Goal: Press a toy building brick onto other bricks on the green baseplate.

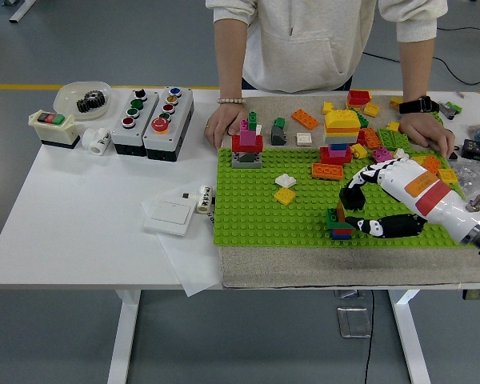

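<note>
From my remote seat I see a white table point(80, 232) on white legs point(126, 336), standing on a grey floor point(48, 336). A yellow floor line point(32, 86) runs from nine o'clock toward three, behind the table. Lighting is even.
</note>
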Controlling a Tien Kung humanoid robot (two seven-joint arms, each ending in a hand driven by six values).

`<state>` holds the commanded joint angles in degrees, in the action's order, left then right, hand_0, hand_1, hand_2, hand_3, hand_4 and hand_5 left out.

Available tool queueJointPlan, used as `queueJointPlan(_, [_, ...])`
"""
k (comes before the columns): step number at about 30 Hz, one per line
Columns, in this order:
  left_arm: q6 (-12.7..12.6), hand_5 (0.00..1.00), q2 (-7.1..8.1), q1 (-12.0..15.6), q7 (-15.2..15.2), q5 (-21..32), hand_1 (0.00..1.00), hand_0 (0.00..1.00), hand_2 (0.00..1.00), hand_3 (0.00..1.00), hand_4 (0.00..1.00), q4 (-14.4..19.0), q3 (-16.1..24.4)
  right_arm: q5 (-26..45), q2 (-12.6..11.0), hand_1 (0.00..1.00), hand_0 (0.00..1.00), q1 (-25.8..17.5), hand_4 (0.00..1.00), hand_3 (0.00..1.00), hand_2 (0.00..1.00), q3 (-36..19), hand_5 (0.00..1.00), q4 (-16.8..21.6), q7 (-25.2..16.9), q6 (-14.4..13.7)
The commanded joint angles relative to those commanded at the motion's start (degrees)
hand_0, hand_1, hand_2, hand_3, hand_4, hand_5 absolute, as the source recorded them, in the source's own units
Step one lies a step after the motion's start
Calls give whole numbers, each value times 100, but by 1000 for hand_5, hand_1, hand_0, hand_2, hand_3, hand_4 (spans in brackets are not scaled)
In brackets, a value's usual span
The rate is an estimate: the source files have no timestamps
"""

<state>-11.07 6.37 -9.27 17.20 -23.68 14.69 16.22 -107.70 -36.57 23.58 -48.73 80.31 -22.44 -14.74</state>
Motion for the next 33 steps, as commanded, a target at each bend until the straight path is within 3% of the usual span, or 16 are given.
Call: queueJointPlan(33, [-2, 747, 9, -31, -8, 33, 565, 491, 648, 623, 659, 5, -26, -4, -80, 548, 500, -79, 792, 563, 627, -62, 435, 227, -50, -100])
